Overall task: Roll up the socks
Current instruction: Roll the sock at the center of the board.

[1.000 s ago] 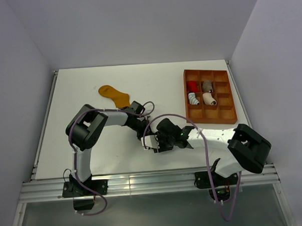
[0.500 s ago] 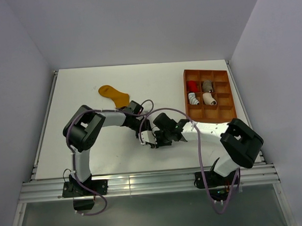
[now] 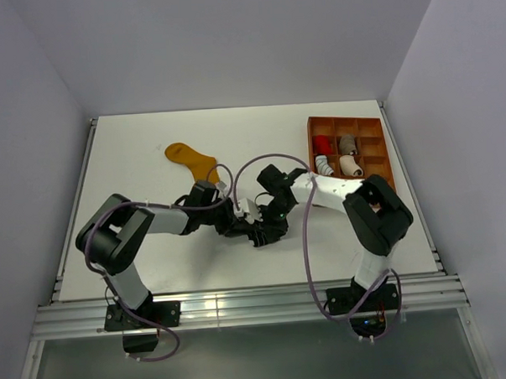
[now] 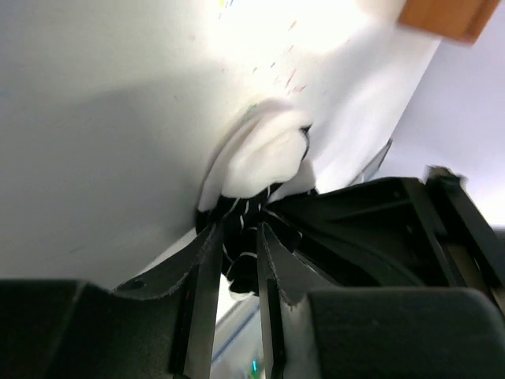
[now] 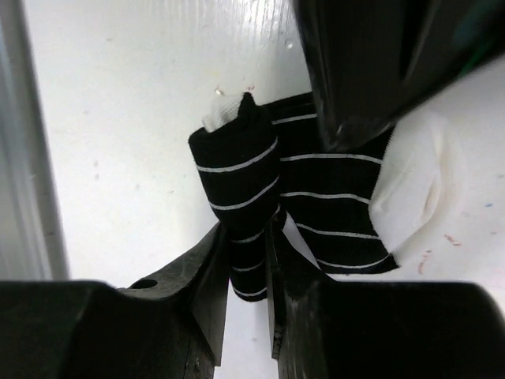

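The black-and-white striped sock lies at mid-table with its white toe flat. One end of it is folded up into a doubled strip. My right gripper is shut on that folded strip. From the other side my left gripper is slightly open beside the striped fabric, just below the white toe. From above, the left gripper and the right gripper meet over the sock and hide most of it. The mustard-orange sock lies flat farther back on the left, untouched.
An orange compartment tray stands at the back right, holding a red bundle, a grey bundle and two pale rolled pieces. The table's near metal rail runs along the front, and a wall rises on each side.
The right arm has swung away from the near edge toward the tray, its gripper closing on the striped sock. The left arm has stretched low and leftward, its jaws now slightly open beside the fabric.
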Action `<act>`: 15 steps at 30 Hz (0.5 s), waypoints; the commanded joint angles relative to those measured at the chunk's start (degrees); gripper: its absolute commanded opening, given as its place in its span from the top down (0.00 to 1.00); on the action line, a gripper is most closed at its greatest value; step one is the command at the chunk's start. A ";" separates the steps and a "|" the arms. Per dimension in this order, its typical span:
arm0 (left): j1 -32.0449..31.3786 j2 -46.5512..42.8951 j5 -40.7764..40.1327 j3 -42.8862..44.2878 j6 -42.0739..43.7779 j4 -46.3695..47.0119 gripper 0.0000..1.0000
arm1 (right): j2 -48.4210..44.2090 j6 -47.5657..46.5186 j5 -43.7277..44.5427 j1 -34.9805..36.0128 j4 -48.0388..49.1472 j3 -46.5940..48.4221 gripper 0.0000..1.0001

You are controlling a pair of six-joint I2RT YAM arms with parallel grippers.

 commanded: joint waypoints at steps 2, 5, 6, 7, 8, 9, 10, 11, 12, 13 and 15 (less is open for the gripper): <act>0.51 -7.33 -8.07 -6.12 -2.04 11.50 0.70 | 7.41 -3.88 -6.37 -3.05 -16.55 6.48 0.81; 0.60 -12.51 -11.58 -11.31 -2.57 17.03 0.70 | 12.42 -6.52 -9.19 -4.63 -24.53 11.84 0.81; 0.51 -14.09 -12.46 -12.64 -2.31 17.83 0.70 | 13.49 -6.70 -10.15 -4.90 -25.78 13.08 0.81; 0.51 -17.59 -14.21 -13.96 -0.83 18.97 0.72 | 14.55 -6.96 -10.51 -5.51 -26.92 14.31 0.81; 0.51 -19.63 -15.71 -15.88 0.32 18.81 0.73 | 16.56 -6.97 -10.77 -5.69 -27.89 16.50 0.81; 0.34 -21.91 -17.55 -16.60 1.72 16.89 0.73 | 17.62 -7.14 -11.21 -5.95 -30.08 17.74 0.81; -0.62 -26.63 -22.18 -17.74 5.31 15.39 0.74 | 18.68 -7.06 -11.65 -6.22 -31.05 18.88 0.81; -1.24 -29.11 -24.57 -18.18 6.99 13.99 0.74 | 20.51 -6.97 -12.00 -6.39 -32.02 20.98 0.81; -2.12 -31.49 -26.86 -18.62 8.84 12.41 0.73 | 21.40 -7.05 -12.35 -6.40 -33.77 22.05 0.81; -4.04 -35.60 -28.45 -18.80 12.69 10.21 0.72 | 22.20 -6.97 -13.05 -6.74 -34.49 22.84 0.81; -5.90 -38.53 -30.66 -18.54 16.83 8.36 0.69 | 24.04 -6.27 -13.15 -6.83 -35.28 24.60 0.80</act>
